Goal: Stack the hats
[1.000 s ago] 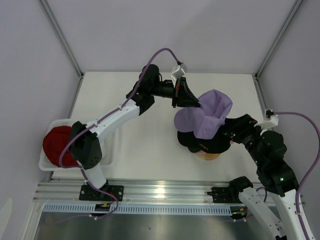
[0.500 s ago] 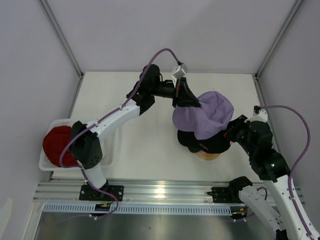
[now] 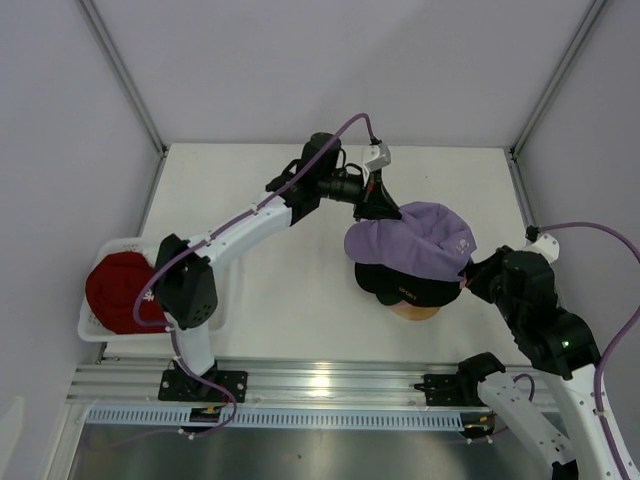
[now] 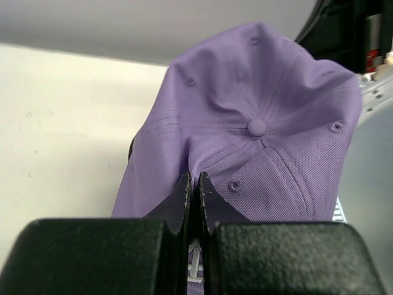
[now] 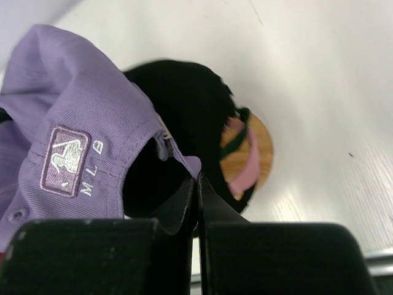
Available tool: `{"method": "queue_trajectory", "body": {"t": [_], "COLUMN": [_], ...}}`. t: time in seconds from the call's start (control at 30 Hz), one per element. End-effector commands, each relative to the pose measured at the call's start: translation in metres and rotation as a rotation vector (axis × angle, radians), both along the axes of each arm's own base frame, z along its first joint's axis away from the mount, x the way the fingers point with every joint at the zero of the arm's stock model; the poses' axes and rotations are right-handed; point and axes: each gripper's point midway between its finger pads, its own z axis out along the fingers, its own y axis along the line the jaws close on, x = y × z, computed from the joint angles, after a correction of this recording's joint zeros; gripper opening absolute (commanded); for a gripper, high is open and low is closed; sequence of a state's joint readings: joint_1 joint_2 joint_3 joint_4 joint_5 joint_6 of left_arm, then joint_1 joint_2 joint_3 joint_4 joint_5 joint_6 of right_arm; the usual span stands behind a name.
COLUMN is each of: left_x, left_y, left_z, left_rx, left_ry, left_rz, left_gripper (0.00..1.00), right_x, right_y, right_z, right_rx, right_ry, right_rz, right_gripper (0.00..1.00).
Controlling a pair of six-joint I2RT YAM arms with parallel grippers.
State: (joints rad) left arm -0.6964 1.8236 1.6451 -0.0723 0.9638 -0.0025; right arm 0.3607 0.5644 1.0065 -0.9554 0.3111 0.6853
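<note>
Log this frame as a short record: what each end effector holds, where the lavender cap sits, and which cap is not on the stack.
Left end effector: shut, pinching the lavender cap at its crown
Right end effector: shut on that cap's rear edge, beside the strap opening
Lavender cap: draped over the black cap on the wooden stand
Not stacked: red cap, in the white basket

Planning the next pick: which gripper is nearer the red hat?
Left. Left gripper holds the lavender cap at its far side; right gripper holds its right edge, farther from the red hat.
</note>
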Motion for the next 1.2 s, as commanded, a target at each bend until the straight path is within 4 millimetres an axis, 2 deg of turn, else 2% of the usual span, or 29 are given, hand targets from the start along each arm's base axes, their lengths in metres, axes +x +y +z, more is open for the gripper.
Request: {"method": "queue_trajectory", "body": {"t": [0.0, 0.1, 0.33, 0.47, 0.53, 0.57, 0.6, 0.63, 0.67, 0.7, 0.73, 0.8, 0.9, 1.0, 1.03, 1.07, 1.13, 1.17], "left_x": [0.021, 0.025, 0.024, 0.019, 0.012, 0.009, 0.004, 0.000, -0.002, -0.004, -0.007, -0.006, 0.009, 0.032, 0.041, 0.044, 0.048, 0.046], "left_y": [-0.006, -0.009, -0.003, 0.000, 0.002, 0.005, 0.009, 0.012, 0.015, 0.021, 0.026, 0.032, 0.050, 0.070, 0.072, 0.079, 0.078, 0.075], "left_z": [-0.013, -0.025, -0.062, -0.072, -0.074, -0.076, -0.068, -0.069, -0.063, -0.073, -0.053, -0.036, -0.034, -0.047, -0.044, -0.067, -0.072, -0.083], "left_rx": [0.030, 0.048, 0.098, 0.122, 0.127, 0.140, 0.132, 0.138, 0.131, 0.142, 0.109, 0.079, 0.088, 0.090, 0.053, 0.057, -0.003, -0.053], "left_ry": [-0.065, -0.051, -0.022, -0.001, 0.011, 0.025, 0.017, 0.020, 0.016, 0.024, -0.008, -0.011, 0.102, 0.305, 0.338, 0.451, 0.512, 0.567], "left_rz": [0.041, 0.044, 0.068, 0.065, 0.063, 0.064, 0.065, 0.071, 0.082, 0.109, 0.127, 0.185, 0.392, 0.579, 0.620, 0.657, 0.643, 0.605], "left_gripper": [0.01, 0.01, 0.01, 0.01, 0.14, 0.37, 0.49, 0.59, 0.74, 0.77, 0.80, 0.97, 1.00, 1.00, 1.00, 1.00, 0.99, 1.00], "right_x": [-0.012, -0.014, -0.019, -0.023, -0.025, -0.025, -0.023, -0.022, -0.020, -0.017, -0.017, -0.015, -0.013, -0.013, -0.012, -0.012, -0.011, -0.010], "right_y": [-0.018, -0.020, -0.023, -0.022, -0.021, -0.020, -0.018, -0.016, -0.015, -0.013, -0.011, -0.011, -0.011, -0.012, -0.014, -0.016, -0.019, -0.018], "right_z": [-0.031, -0.038, -0.048, -0.061, -0.068, -0.068, -0.071, -0.071, -0.071, -0.070, -0.072, -0.077, -0.080, -0.085, -0.086, -0.086, -0.087, -0.087], "right_rx": [-0.055, -0.048, -0.059, -0.073, -0.068, -0.058, -0.051, -0.041, -0.035, -0.031, -0.031, -0.046, -0.059, -0.074, -0.081, -0.084, -0.081, -0.076], "right_ry": [0.116, 0.136, 0.190, 0.261, 0.279, 0.272, 0.265, 0.260, 0.254, 0.244, 0.253, 0.277, 0.295, 0.325, 0.330, 0.328, 0.325, 0.320], "right_rz": [-0.089, -0.110, -0.134, -0.131, -0.131, -0.127, -0.123, -0.118, -0.114, -0.110, -0.103, -0.102, -0.105, -0.109, -0.121, -0.133, -0.161, -0.161], "right_gripper": [0.00, 0.00, 0.00, 0.00, 0.00, 0.00, 0.00, 0.00, 0.00, 0.00, 0.00, 0.00, 0.01, 0.02, 0.02, 0.02, 0.02, 0.02]}}
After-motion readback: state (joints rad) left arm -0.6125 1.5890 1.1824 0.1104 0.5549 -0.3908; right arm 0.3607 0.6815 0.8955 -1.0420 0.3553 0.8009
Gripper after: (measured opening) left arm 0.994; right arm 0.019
